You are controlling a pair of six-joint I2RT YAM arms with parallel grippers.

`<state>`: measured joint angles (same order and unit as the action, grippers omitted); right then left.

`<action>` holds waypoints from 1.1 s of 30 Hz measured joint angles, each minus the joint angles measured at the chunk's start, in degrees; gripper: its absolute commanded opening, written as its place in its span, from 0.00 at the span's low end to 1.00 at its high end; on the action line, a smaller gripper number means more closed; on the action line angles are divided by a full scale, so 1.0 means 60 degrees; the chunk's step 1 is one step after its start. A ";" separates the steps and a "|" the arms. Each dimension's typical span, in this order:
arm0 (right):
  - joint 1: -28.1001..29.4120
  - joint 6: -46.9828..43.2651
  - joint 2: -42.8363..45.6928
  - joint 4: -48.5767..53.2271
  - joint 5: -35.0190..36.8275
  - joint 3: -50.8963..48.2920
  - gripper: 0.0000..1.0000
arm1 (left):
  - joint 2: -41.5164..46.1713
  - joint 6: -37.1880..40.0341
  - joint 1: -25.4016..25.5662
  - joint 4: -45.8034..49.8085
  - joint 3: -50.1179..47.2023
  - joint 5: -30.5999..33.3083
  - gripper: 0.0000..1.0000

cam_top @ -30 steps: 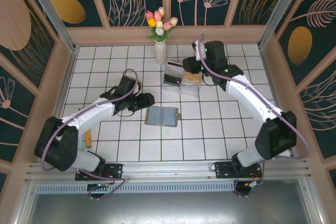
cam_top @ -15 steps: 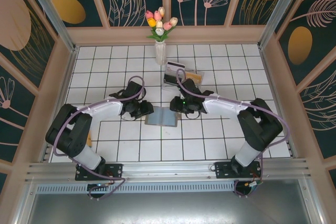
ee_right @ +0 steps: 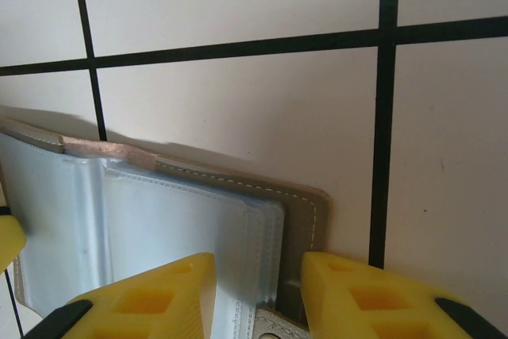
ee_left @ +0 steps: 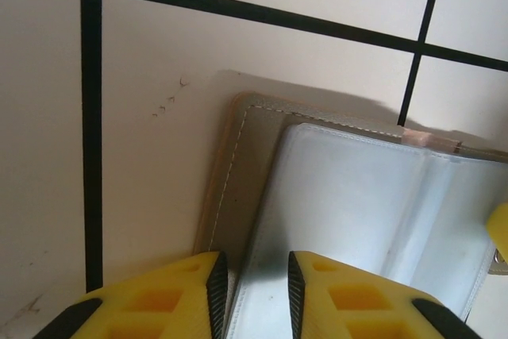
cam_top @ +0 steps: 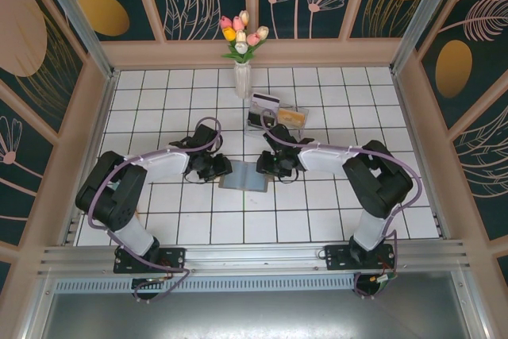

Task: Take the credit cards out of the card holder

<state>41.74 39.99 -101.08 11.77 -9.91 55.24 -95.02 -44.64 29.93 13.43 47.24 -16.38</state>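
**Card holder straddled at both ends**

On the white tiled counter (cam_top: 317, 220) the card holder (cam_top: 244, 175) is laid open and flat near the middle, grey cover down and clear sleeves up. Its left edge is straddled by the left gripper (cam_top: 213, 167). The yellow fingers (ee_left: 159, 303) are seen narrowly parted over the sleeve's edge, and whether they are clamped on it cannot be told. The right edge is straddled by the right gripper (cam_top: 272, 166), whose fingers are set wider apart; a grasp cannot be confirmed there either. Farther back, credit cards (cam_top: 292, 117) — one tan, one dark-striped — are seen in a clear tray (cam_top: 274, 131), apart from the holder. Beyond that, a vase of tulips (cam_top: 242, 77) is stood.
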 measured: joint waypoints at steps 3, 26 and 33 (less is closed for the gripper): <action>-0.0004 -0.0047 -0.0102 0.0007 0.0004 0.0113 0.36 | -0.0007 0.0033 -0.0033 -0.0036 -0.0004 -0.0146 0.13; 0.0029 -0.0539 0.0831 0.0313 0.1104 0.0674 0.52 | 0.0798 0.0266 0.0076 0.0608 0.0576 0.0091 0.53; 0.0018 -0.1013 0.3687 0.0335 0.3850 0.0681 0.68 | 0.1920 0.0747 -0.0138 0.1778 0.2102 0.2153 0.85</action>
<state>41.85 33.91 -78.96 13.78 13.19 59.33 -83.50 -40.16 29.10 24.10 59.86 -3.46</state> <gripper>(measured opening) 0.645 0.777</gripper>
